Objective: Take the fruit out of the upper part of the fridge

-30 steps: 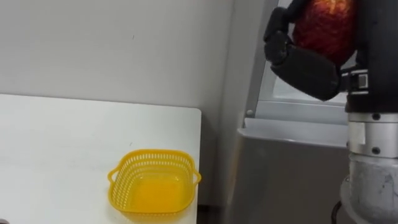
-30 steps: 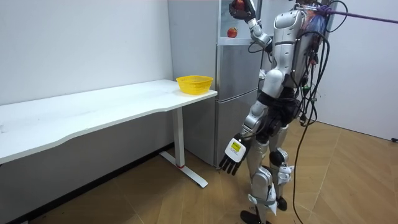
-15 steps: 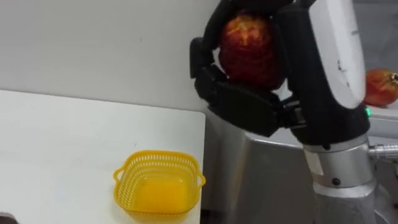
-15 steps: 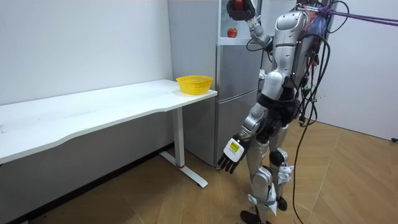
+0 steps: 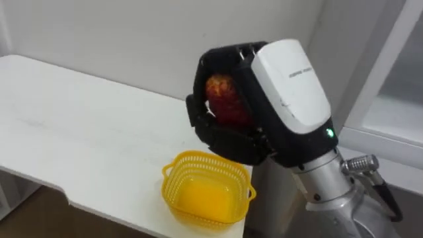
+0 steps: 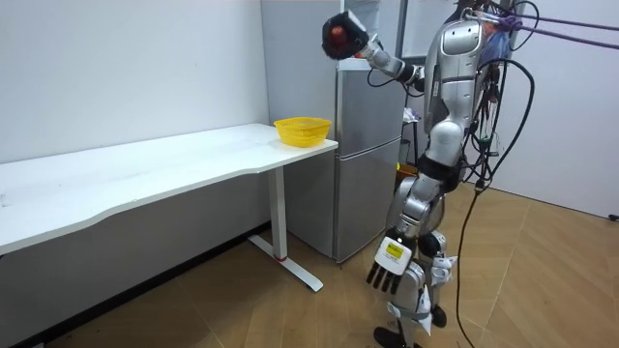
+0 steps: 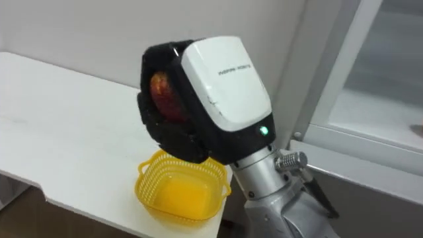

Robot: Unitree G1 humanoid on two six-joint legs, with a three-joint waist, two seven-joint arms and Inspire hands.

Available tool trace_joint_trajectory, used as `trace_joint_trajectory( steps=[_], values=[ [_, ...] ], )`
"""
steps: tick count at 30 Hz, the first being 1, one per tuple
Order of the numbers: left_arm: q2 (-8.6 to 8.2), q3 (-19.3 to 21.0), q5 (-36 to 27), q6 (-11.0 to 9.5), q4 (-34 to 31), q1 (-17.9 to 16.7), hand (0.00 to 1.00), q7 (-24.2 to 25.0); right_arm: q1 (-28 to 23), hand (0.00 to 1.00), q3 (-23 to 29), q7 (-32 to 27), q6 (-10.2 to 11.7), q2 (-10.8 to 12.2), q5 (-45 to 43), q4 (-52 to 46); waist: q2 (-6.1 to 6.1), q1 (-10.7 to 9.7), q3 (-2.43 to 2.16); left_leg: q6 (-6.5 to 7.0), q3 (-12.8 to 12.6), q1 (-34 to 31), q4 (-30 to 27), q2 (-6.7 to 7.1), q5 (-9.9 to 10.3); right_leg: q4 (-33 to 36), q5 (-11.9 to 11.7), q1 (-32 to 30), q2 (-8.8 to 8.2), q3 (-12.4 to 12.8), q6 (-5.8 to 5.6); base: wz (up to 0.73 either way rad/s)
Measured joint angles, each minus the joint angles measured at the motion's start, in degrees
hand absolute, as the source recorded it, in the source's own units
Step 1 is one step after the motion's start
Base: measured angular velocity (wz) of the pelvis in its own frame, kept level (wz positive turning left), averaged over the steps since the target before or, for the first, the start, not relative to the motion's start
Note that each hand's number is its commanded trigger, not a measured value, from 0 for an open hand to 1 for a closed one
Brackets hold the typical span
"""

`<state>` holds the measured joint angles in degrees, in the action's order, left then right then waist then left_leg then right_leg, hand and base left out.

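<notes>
My left robot hand (image 6: 386, 270) hangs low beside the legs in the room view, fingers straight and slack, holding nothing. My right arm comes in from the lower right and is raised; the right robot hand (image 5: 281, 86) has its dark fingers curled tight round a red fruit (image 5: 224, 101), so the fruit sits in that grip, up in the air and touching nothing else. Lower in the eye views is a yellow basket (image 5: 176, 190), standing at the right end of the white table (image 5: 73, 125), close to the near edge. The room view shows the right robot hand well above the table top and a little toward the fridge (image 6: 368, 164) from the basket. I stand in front of the fridge, which is just beyond the table's right end. The white wall (image 5: 132, 39) runs behind the table.
</notes>
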<state>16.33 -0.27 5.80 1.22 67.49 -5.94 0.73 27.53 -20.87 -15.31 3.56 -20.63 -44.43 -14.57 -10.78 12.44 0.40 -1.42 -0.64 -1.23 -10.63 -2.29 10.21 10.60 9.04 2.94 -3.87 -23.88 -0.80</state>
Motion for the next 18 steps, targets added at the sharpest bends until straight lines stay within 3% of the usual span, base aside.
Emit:
trace_joint_trajectory(
  steps=[4, 14, 18],
  values=[
    [0.09, -0.48, 2.05, 1.37, -0.03, -0.54, 0.00, 0.17, 0.02, 1.00, -1.06, 1.23, -0.72, -0.45, -0.16, 2.56, -0.44, 0.68, -0.09, 0.00, 1.40, -0.61, -0.22, 0.25, 0.00, -0.03, 0.01, -0.07, -0.02, -0.11, -0.02, 0.17],
    [-0.81, 0.31, 4.09, 1.35, -0.07, -1.19, 0.00, 2.50, 0.99, 1.00, -2.12, 2.27, -1.77, -0.55, -3.05, 8.26, -0.58, 2.05, 0.04, 0.11, 2.33, -1.17, -0.93, 0.85, -0.08, 0.02, 0.51, 0.13, -0.58, -1.17, -0.79, 0.05],
    [-0.62, 0.18, 4.09, 1.40, -0.14, -1.23, 0.00, 2.79, 1.69, 1.00, -2.24, 2.36, -2.39, -0.56, -2.80, 12.52, -1.13, 2.29, 0.70, 0.17, 2.34, -1.57, -0.82, 0.93, -0.10, 0.01, 0.54, 0.10, -0.68, -1.56, -0.84, 0.01]
  ],
)
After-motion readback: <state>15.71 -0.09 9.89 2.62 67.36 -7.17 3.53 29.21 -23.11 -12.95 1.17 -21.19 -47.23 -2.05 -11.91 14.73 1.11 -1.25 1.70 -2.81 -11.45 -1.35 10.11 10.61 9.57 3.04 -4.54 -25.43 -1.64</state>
